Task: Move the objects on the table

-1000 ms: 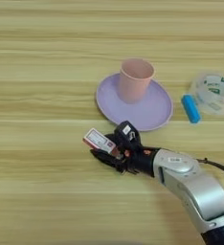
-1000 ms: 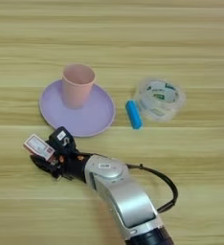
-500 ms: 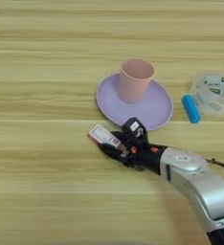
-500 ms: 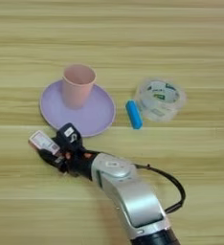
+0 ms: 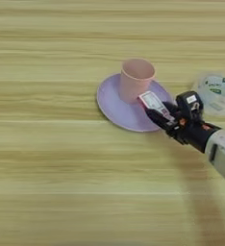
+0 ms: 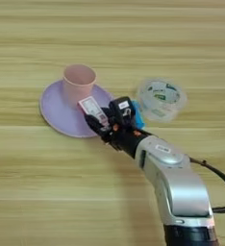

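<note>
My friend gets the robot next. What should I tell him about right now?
Right tool: shut on the packet, holding it above the right part of the lilac plate, beside the pink cup.
Cup: upright on the plate.
Also on the table: a clear tape roll to the right, and a blue thing mostly hidden behind the tool.
Done: packet picked up and carried to the plate.
Left: probably setting it down and letting go; the goal is not spelled out.

The wooden worktop (image 5: 47, 158) fills the view. A lilac plate (image 5: 115, 108) lies on it. A clear tape roll (image 6: 161, 98) lies well to the plate's right.
</note>
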You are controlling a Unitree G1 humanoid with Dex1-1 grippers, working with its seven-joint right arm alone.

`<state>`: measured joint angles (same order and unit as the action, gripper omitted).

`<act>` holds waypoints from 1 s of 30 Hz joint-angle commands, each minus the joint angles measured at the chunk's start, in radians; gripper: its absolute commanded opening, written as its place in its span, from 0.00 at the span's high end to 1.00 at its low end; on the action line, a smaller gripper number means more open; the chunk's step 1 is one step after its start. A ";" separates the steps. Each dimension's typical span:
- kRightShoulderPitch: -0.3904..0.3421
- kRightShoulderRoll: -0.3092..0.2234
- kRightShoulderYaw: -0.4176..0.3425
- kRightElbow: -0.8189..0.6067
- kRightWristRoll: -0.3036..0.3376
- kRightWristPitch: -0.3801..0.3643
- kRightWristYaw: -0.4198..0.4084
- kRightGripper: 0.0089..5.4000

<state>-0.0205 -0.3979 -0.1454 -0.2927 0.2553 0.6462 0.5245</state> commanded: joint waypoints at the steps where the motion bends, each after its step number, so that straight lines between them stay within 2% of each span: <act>1: -0.089 -0.028 -0.031 0.028 -0.017 -0.028 -0.050 0.61; 11: -0.146 -0.012 0.005 0.190 -0.099 -0.085 -0.121 0.61; 30: -0.161 -0.003 0.016 0.222 -0.116 -0.109 -0.124 0.61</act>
<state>-0.1208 -0.3791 -0.1174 -0.0264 0.1453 0.5752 0.4194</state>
